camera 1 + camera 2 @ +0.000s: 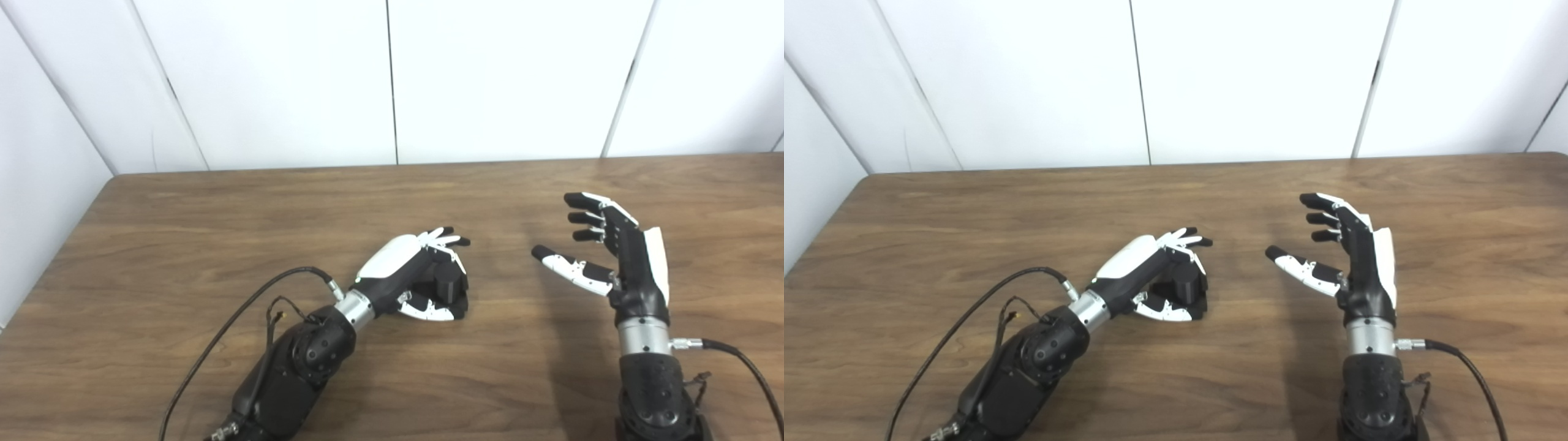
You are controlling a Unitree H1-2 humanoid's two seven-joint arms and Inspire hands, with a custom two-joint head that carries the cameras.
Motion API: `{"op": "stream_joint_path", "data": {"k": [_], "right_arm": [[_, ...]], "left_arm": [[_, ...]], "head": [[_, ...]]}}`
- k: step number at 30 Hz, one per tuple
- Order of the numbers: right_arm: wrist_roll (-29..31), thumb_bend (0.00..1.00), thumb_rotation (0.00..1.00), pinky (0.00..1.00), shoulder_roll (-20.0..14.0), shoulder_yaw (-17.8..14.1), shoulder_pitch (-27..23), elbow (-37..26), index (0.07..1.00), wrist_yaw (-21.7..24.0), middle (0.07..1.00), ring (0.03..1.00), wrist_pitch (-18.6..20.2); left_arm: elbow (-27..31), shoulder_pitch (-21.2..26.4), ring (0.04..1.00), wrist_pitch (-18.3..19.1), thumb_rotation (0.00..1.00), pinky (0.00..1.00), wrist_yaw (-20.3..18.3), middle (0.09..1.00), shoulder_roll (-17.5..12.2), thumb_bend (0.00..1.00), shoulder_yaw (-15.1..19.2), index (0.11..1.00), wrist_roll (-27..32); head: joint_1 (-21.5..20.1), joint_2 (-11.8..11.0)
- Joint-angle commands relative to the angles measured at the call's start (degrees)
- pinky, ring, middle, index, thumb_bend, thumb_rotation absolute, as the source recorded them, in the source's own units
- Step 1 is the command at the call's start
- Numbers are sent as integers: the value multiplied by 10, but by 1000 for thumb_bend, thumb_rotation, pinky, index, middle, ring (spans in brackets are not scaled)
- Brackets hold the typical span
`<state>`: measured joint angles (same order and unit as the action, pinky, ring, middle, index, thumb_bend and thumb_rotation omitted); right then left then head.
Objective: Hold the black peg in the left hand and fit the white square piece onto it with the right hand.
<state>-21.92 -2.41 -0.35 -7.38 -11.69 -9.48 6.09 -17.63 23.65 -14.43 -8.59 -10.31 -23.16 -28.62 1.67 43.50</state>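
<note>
The black peg (452, 286), a short cylinder on a dark base, stands on the wooden table (184, 245) near the middle. My left hand (404, 263) lies over it from the left, fingers curled across its top and thumb under its near side, shut on it. About a hand's width to the right, my right hand (618, 251) is raised above the table, palm facing left, fingers and thumb spread, holding nothing. No white square piece shows in either view.
A black cable (245, 312) loops over the table beside my left forearm. Another cable (747, 367) runs off the right wrist toward the bottom right. White wall panels (392, 79) stand behind the table's far edge.
</note>
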Motion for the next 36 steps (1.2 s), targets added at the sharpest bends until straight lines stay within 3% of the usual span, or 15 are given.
{"op": "stream_joint_path", "data": {"k": [1, 9, 22, 23, 25, 30, 36], "right_arm": [[-3, 707, 130, 613, 1, -2, -25, -23, 701, -5, 748, 706, -4], [-6, 710, 112, 611, 0, -3, -28, -26, 700, -2, 747, 702, 0], [-4, 711, 107, 587, -2, -1, -29, -23, 698, -3, 745, 697, -4], [-4, 710, 105, 592, -2, -1, -29, -24, 697, -3, 744, 698, -4], [-5, 709, 107, 599, -2, -1, -29, -25, 697, -3, 743, 697, -2], [-4, 709, 112, 601, -2, -2, -29, -23, 701, -3, 749, 699, -1], [-6, 712, 107, 589, -2, 0, -28, -22, 698, -3, 744, 696, -4]], "left_arm": [[-5, 1, 1000, 15, 72, 1000, -2, 920, -7, 522, -3, 495, -21], [-2, -1, 998, 57, 72, 986, 8, 925, -11, 522, 2, 497, -41], [-9, -2, 982, 72, 74, 959, 15, 919, -16, 521, 5, 498, -46], [-8, -3, 979, 74, 131, 951, 14, 918, -16, 732, 5, 606, -46], [-9, -3, 980, 79, 172, 949, 12, 921, -17, 847, 4, 685, -47], [-17, -3, 984, 84, 206, 950, 8, 935, -18, 901, 3, 783, -46], [-16, -5, 985, 81, 214, 954, 8, 941, -20, 911, 3, 785, -44]], "head": [[0, 0], [0, 3], [0, 3], [0, 3], [0, 3], [0, 3], [2, 6]]}}
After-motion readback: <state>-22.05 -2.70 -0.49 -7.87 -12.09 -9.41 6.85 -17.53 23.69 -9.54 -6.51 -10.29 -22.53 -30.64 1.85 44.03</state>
